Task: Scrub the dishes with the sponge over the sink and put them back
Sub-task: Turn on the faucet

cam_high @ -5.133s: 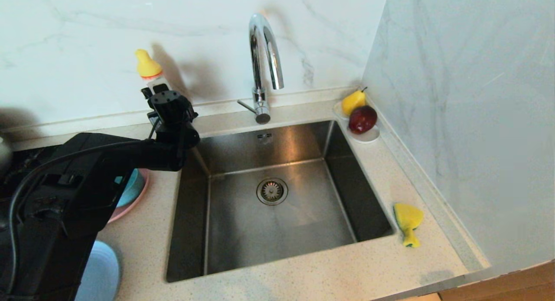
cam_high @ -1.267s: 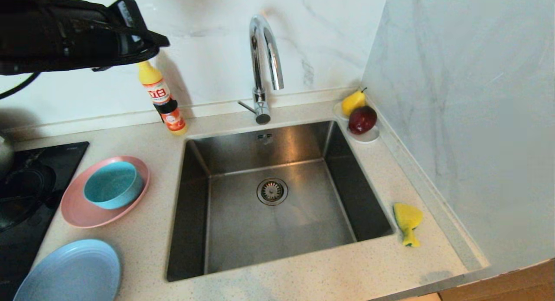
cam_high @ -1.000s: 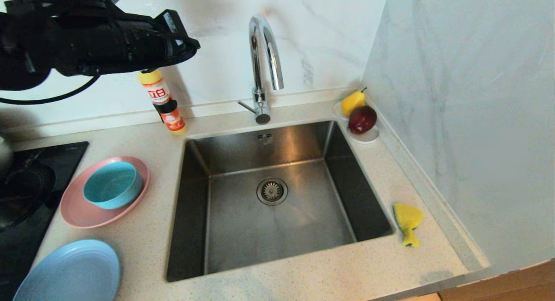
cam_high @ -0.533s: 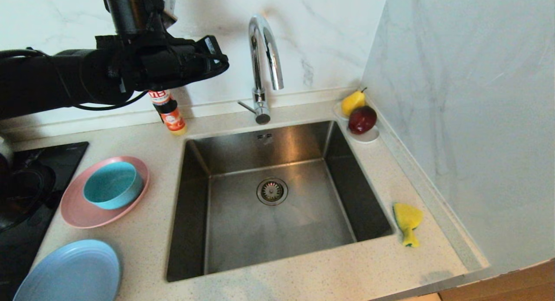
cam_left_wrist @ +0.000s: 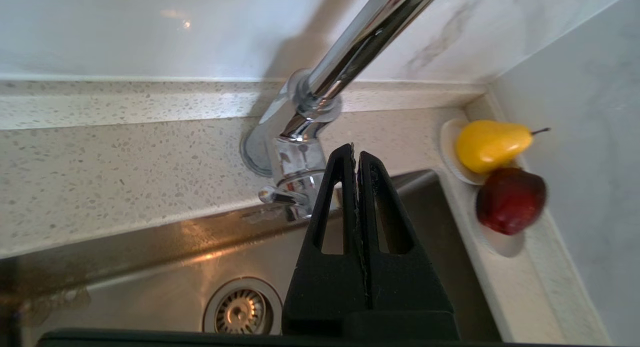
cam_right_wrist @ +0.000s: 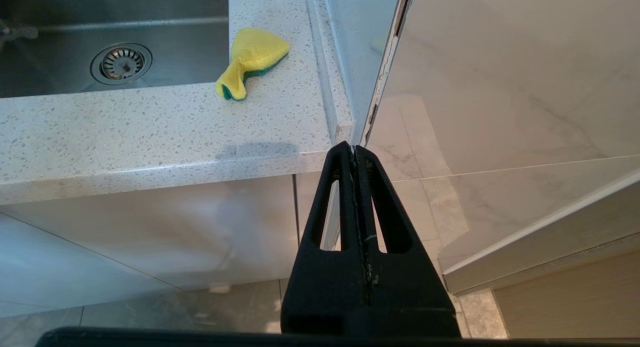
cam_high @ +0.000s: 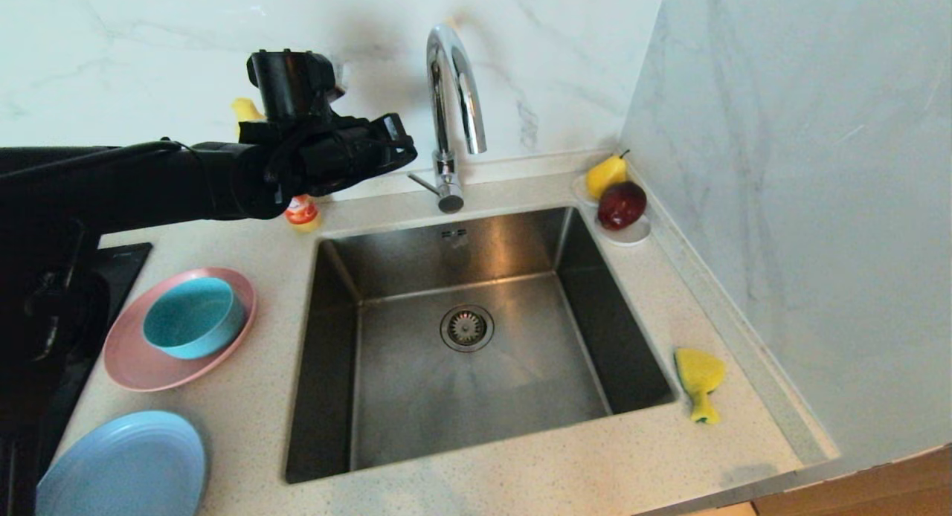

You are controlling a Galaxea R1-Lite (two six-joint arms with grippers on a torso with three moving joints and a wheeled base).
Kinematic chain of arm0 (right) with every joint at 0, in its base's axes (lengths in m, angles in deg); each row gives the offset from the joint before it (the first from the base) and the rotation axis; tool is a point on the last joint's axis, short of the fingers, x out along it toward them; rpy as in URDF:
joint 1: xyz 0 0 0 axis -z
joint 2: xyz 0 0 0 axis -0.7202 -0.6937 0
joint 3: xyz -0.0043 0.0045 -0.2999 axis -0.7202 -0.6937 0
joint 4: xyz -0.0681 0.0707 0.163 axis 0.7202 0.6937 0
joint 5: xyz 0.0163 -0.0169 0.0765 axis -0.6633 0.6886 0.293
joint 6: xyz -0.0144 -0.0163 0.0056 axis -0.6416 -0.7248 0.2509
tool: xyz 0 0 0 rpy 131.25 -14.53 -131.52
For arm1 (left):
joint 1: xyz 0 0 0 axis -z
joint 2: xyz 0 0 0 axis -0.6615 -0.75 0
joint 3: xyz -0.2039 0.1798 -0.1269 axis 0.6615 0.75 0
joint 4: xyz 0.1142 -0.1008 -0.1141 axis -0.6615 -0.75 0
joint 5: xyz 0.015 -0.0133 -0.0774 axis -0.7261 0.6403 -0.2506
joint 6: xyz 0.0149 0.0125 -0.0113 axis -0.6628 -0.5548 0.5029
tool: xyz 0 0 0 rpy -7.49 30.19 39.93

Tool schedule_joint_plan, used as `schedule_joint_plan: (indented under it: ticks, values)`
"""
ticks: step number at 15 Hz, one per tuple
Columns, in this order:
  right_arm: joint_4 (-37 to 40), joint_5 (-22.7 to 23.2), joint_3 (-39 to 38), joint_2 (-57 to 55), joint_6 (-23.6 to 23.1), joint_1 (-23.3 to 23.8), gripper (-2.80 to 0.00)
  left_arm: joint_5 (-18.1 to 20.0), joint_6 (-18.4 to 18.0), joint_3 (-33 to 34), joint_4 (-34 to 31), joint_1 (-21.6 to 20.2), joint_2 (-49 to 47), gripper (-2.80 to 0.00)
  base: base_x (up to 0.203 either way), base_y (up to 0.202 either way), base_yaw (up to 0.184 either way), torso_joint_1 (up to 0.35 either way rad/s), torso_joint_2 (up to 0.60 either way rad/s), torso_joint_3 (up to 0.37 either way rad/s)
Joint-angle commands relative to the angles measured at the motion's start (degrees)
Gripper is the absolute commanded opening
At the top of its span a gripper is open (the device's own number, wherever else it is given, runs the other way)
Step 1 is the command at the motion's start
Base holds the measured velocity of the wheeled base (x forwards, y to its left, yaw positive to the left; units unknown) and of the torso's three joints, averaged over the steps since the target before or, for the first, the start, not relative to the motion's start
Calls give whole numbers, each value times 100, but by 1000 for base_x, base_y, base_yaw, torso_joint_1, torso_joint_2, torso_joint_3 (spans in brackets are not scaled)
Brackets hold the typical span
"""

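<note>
The pink plate [cam_high: 134, 371] lies on the counter left of the sink [cam_high: 416, 397], with the teal bowl [cam_high: 192, 317] standing on it. The light-blue plate [cam_high: 126, 464] is at the near left corner. The yellow sponge [cam_high: 699, 378] lies flat on the counter right of the sink, also seen as the sponge [cam_right_wrist: 252, 57]. My left gripper [cam_high: 405, 140] is shut and empty, in the air just left of the chrome tap [cam_high: 454, 92]. In its wrist view the left gripper [cam_left_wrist: 356, 149] points at the tap base [cam_left_wrist: 300, 152]. My right gripper [cam_right_wrist: 354, 148] hangs shut out past the counter's front edge.
A soap bottle [cam_high: 301, 213] stands behind my left arm, mostly hidden. A yellow pear [cam_high: 606, 174] and a red apple [cam_high: 622, 204] sit on a white saucer [cam_high: 632, 236] at the back right corner. A black hob [cam_high: 111, 259] is at the far left. A marble wall closes the right side.
My left arm has swung from the upper left to the right and down, ending beside the tap. Its gripper stayed shut. The dishes and sponge have not moved.
</note>
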Motion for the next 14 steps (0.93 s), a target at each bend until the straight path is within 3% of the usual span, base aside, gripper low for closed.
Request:
schedule_joint_plan:
  ticks: [1, 14]
  values:
    - [-1, 3, 0, 1, -2, -1, -280, -18, 13, -5, 113, -5, -241, -280, 0, 0, 0, 0, 0, 0]
    - [-1, 3, 0, 1, -2, -1, -280, -53, -5, -7, 494, -65, -644, -280, 0, 0, 0, 0, 0, 0]
